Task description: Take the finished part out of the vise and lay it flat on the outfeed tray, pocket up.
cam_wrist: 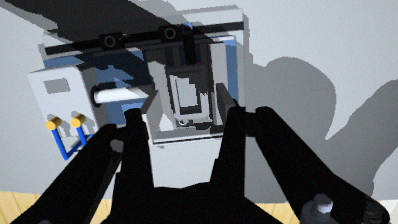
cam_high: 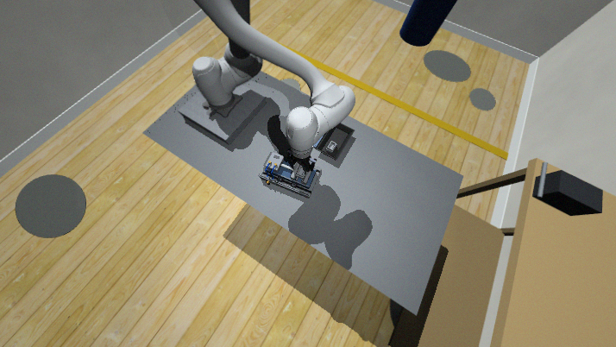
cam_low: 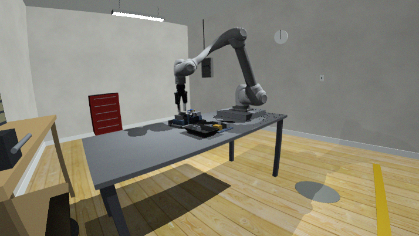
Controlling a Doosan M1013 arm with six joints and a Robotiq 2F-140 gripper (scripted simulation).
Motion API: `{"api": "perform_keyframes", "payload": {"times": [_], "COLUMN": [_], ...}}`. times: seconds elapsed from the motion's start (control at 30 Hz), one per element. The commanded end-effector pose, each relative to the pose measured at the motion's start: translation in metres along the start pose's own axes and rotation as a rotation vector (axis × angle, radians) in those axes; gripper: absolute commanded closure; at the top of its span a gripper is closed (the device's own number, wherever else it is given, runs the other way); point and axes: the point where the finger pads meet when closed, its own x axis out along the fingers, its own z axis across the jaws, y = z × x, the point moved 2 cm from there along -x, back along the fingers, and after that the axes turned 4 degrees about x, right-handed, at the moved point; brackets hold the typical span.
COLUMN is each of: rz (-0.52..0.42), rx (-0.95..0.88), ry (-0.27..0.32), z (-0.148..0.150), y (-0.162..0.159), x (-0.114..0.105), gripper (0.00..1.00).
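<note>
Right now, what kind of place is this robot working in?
Most likely a small machine-shop or workshop cell. A vise and a dark outfeed tray sit on a gray work table, a red tool chest stands by the wall, and a yellow safety line marks the wooden floor.

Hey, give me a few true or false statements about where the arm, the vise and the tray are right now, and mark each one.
1. The end effector hangs above the vise, apart from it. True.
2. The end effector grips the finished part. False: its fingers are partly open and hold nothing; the finished part sits in the vise.
3. The outfeed tray sits on the wooden floor. False: it rests on the grey table, beside the vise.
4. The arm's base is mounted on the same table. True.
</note>
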Motion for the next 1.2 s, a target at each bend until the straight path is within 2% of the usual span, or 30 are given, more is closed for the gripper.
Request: {"api": "perform_keyframes", "payload": {"times": [0.0,1.17], "rz": [0.000,0.000], "rx": [0.000,0.000], "ry": [0.000,0.000], "z": [0.0000,0.0000], "y": [0.0000,0.0000], "x": [-0.0001,0.0051], "gripper": [0.60,0.60]}}
